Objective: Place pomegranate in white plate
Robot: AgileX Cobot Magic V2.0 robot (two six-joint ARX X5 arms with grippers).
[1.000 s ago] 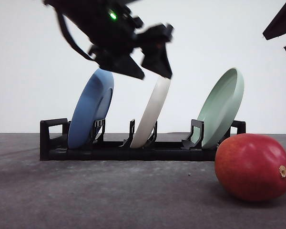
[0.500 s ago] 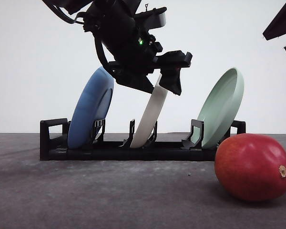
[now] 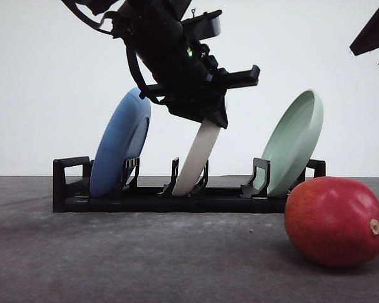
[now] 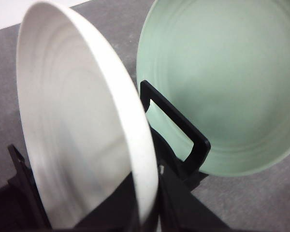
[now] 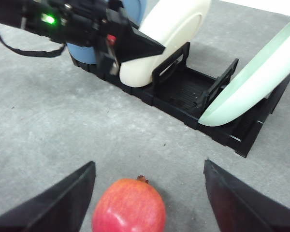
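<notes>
Grey tabletop carried your black dish rack at the far side, holding a blue plate on the left, the white plate in the middle and a pale green plate on the right, all on edge. Your left gripper sat at the white plate's top rim, gripping it. Your right gripper hung spread wide above the pomegranate, which lay near right on the table.

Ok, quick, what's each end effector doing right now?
Left end effector: at the white plate's top rim; gripping it.
Right end effector: open, above the pomegranate, holding nothing.
</notes>
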